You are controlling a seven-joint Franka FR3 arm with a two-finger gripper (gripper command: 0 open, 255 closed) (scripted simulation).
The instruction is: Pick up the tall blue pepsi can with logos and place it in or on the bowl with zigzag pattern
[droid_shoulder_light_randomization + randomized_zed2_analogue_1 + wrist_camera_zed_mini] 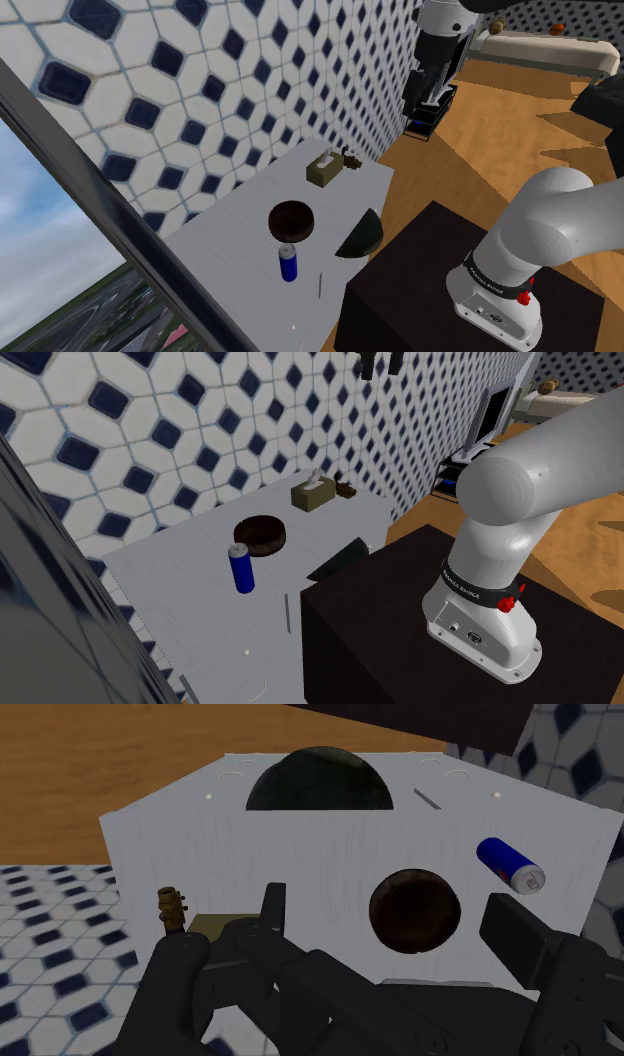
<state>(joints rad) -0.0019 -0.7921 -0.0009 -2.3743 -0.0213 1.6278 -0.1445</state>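
- One blue can (pixel 288 264) stands upright on the white surface (pixel 230 250), near the dark brown bowl (pixel 292 220) and not touching it.
- Tool (pixel 388 904) hangs high above the surface, its two black fingers (pixel 272 904) wide apart with nothing held.
- Dark green half-round dish (pixel 360 235) sits at the surface's edge by the stand (pixel 420 280); an olive tissue box (pixel 322 168) stands near the tiled wall (pixel 200 80).

Open table (pixel 235 245) around can (pixel 288 266), brown bowl (pixel 292 221) near
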